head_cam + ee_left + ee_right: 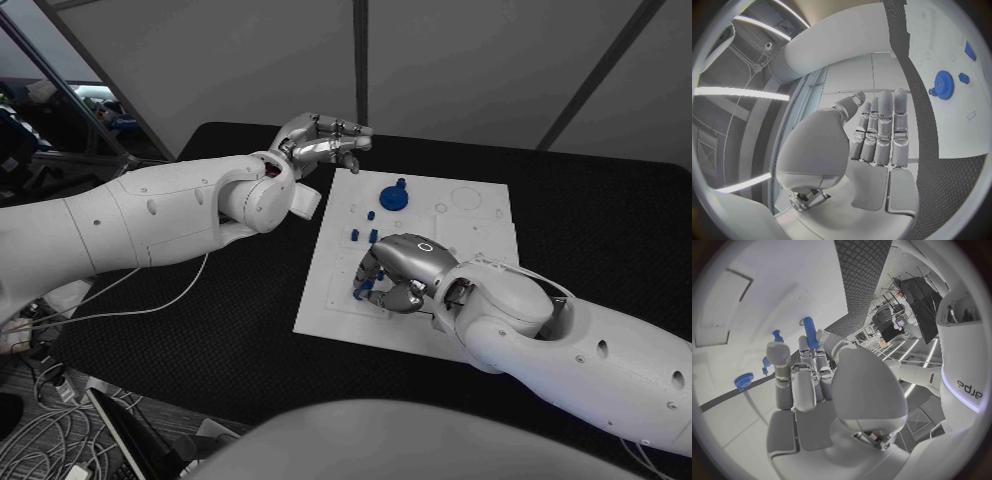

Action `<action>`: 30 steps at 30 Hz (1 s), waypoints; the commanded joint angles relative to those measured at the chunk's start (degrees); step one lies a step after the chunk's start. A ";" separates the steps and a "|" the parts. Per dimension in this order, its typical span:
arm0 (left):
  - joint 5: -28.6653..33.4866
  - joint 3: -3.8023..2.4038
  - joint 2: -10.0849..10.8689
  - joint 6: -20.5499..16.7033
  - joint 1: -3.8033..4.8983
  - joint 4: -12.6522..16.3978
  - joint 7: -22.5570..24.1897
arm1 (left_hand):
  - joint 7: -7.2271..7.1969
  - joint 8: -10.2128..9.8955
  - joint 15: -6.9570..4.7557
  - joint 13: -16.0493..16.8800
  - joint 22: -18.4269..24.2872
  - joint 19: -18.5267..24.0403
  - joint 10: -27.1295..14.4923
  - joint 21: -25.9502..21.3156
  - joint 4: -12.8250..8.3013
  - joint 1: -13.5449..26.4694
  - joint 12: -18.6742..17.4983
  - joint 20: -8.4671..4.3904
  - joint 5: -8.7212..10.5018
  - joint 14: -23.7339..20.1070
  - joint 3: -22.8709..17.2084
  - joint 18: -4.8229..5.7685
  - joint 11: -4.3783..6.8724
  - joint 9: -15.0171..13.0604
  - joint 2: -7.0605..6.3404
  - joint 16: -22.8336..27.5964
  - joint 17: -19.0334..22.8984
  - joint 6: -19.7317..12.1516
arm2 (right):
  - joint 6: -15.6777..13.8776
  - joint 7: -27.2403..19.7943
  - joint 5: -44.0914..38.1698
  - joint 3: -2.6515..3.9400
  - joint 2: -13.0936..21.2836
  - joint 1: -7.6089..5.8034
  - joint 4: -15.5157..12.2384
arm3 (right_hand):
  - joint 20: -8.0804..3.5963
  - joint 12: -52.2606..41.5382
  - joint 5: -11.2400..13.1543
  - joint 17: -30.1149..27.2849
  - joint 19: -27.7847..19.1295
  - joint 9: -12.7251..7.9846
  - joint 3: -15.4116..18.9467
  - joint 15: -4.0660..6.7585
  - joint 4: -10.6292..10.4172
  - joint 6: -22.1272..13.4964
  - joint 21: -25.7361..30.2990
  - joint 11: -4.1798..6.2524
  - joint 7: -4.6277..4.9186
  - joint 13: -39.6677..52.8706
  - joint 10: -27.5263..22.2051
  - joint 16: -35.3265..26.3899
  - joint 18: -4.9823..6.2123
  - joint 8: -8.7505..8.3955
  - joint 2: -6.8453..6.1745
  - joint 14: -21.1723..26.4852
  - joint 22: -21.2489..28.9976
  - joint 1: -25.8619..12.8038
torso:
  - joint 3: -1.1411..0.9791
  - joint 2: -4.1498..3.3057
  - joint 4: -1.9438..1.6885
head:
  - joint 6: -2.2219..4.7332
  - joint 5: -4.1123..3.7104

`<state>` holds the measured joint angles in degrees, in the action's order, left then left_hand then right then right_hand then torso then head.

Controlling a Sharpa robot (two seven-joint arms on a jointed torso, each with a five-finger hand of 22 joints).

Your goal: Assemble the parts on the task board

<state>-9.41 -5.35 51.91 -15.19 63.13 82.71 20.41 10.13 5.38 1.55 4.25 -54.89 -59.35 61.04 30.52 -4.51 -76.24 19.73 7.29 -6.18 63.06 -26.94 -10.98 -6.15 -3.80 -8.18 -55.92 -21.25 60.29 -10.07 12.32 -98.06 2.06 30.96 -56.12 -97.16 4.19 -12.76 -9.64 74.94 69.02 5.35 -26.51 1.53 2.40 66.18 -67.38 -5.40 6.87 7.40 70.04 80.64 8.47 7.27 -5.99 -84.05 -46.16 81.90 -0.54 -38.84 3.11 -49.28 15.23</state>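
Right hand point(400, 272) pinches a blue peg point(809, 332) over the board's point(483, 225) near edge; left hand point(320, 140) hovers empty, fingers apart.

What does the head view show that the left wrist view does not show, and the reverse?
Head view alone: the right hand low over the near part of the task board, with a blue part at its fingertips, and small blue parts standing on the board beyond it. Whether the hand grips anything cannot be told.

Left wrist view alone: the palm side of the left hand, fingers straight and together, holding nothing.

Both: the left hand, the board, and the blue gear on it.
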 commanded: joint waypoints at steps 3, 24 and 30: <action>0.10 -0.07 -0.09 0.72 0.11 -0.03 0.24 | -0.03 -0.21 0.23 0.08 0.05 -0.03 -0.32 -0.25 0.09 -0.05 0.39 0.20 0.17 -0.13 0.27 0.54 0.00 0.00 0.41 0.32 0.10 -0.55 | 0.33 -0.62 0.11 -0.17 -0.14 -0.05 0.30 | -0.03 -0.37 -0.15 0.09 0.19 0.09 0.06 0.36 0.44 0.26 -0.15 2.89 0.25 0.62 3.17 0.10 -0.45 0.16 0.18 -2.91 0.09 0.55 | 0.04 -0.02 -0.05 | -0.13 0.03; 0.10 -0.07 -0.04 0.82 0.11 -0.06 0.12 | -0.03 -0.21 0.23 0.08 0.05 -0.03 -0.32 -0.25 0.09 -0.05 0.39 0.20 0.17 -0.13 0.27 0.54 0.00 0.00 0.41 0.32 0.10 -0.55 | 0.33 1.58 -3.52 -0.28 -0.77 -0.05 1.55 | -0.03 -0.33 -0.21 0.06 0.09 0.09 0.06 0.34 0.51 0.22 -0.08 2.85 0.29 0.70 3.12 0.08 -0.43 0.12 0.19 -2.90 0.25 0.53 | 0.02 -0.05 -0.04 | -0.38 0.22; 0.10 -0.07 -0.07 0.88 0.11 -0.05 0.10 | -0.03 -0.21 0.23 0.08 0.05 -0.03 -0.32 -0.25 0.09 -0.05 0.39 0.20 0.17 -0.13 0.27 0.54 0.00 0.00 0.41 0.32 0.10 -0.55 | 0.73 1.38 -3.83 -0.29 -1.18 -0.05 1.75 | -0.03 -0.32 -0.22 0.04 0.06 0.08 0.06 0.33 0.54 0.20 -0.05 2.84 0.30 0.73 3.09 0.07 -0.42 0.10 0.17 -2.90 0.30 0.53 | 0.05 -0.05 0.00 | -0.42 0.30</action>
<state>-9.41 -5.36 51.89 -14.99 63.13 82.60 20.36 10.13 5.38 1.55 4.25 -54.91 -59.35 61.05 30.52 -4.51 -76.38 19.73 7.29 -6.18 63.06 -26.94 -10.98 -6.15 -3.80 -8.05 -55.92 -21.22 60.30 -9.62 12.97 -100.47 1.82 29.83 -56.14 -95.65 4.19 -12.96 -9.59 74.92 69.02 5.34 -26.36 1.53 2.57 66.18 -67.38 -5.41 6.87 8.18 70.03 80.64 8.46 7.26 -5.99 -84.05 -45.95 81.90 -0.50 -38.86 3.11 -49.67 15.49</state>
